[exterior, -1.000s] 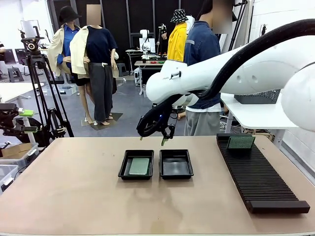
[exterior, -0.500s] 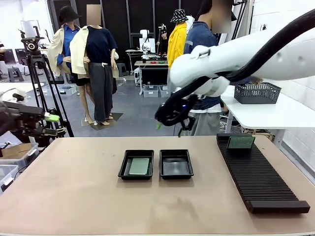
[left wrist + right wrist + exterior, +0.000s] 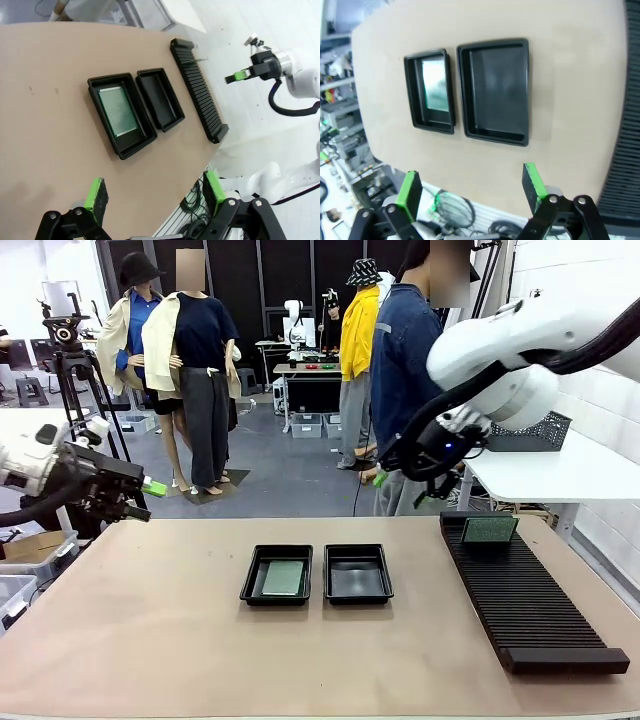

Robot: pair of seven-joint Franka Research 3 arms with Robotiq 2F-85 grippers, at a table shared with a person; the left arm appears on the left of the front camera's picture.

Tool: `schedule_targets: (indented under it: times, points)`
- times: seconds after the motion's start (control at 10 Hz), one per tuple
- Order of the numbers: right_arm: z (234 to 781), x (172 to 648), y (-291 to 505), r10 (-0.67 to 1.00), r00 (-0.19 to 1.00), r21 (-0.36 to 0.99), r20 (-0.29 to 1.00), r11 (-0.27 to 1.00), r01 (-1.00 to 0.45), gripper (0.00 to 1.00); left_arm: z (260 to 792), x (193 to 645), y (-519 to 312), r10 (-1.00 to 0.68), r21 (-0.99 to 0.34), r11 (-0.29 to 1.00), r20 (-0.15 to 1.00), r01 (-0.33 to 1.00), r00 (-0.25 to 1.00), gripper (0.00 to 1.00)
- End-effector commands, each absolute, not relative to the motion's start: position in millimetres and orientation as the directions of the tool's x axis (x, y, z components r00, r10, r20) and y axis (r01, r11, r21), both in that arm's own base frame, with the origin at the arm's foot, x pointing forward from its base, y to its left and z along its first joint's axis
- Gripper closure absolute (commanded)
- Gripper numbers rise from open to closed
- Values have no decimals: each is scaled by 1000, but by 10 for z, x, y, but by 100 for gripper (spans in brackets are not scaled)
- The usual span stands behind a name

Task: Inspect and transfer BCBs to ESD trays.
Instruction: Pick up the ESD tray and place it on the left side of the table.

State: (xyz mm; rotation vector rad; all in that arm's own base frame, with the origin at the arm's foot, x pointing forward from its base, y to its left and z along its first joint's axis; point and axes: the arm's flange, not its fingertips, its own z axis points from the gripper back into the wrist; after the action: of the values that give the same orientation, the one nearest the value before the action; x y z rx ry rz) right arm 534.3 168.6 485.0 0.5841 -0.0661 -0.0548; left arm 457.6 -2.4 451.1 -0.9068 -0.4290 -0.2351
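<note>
Two black ESD trays lie side by side mid-table. The left tray (image 3: 250, 580) (image 3: 131, 145) (image 3: 413, 90) holds a green BCB (image 3: 283, 577) (image 3: 118, 111) (image 3: 435, 84) flat on its floor. The right tray (image 3: 358, 573) (image 3: 160, 99) (image 3: 495, 90) is bare. A second BCB (image 3: 489, 530) stands upright at the far end of the slotted rack (image 3: 525, 605). My right gripper (image 3: 385, 480) (image 3: 470, 187) hangs open and empty above the table's far edge, between the trays and the rack. My left gripper (image 3: 150, 495) (image 3: 154, 192) is open and empty over the table's far left corner.
The long black rack (image 3: 199, 90) (image 3: 626, 100) runs along the table's right side. A person in a denim jacket (image 3: 405, 360) stands behind the far edge. A camera tripod (image 3: 85, 430) stands off the far left corner. Bare tabletop (image 3: 200, 660) spreads in front of the trays.
My right arm has swung up and to the right, away from above the trays toward the rack. My left arm has come in from the left edge toward the table's corner.
</note>
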Motion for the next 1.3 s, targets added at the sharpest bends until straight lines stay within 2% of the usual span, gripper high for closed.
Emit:
schedule_targets:
  times: [0.0,0.3,0.5,0.9,1.2]
  points:
    - [4754,5374,1343,-50,999,612,5,790,37,0,4576,4660,-316,-54,-671,664,397,330,916,0]
    - [4523,5578,633,-21,999,720,-50,693,50,0,4537,4796,-883,-92,-559,773,367,299,926,0]
    - [4313,5537,152,14,1000,800,-7,600,-3,0,4505,4839,-1162,-110,-517,805,350,290,930,0]
    - [4051,5373,-544,-11,1000,905,8,425,-2,0,4374,4851,-1490,-138,-406,873,325,270,936,0]
    - [3920,5404,-813,52,998,945,27,326,-43,0,4289,4855,-1771,-157,-341,904,294,257,943,0]
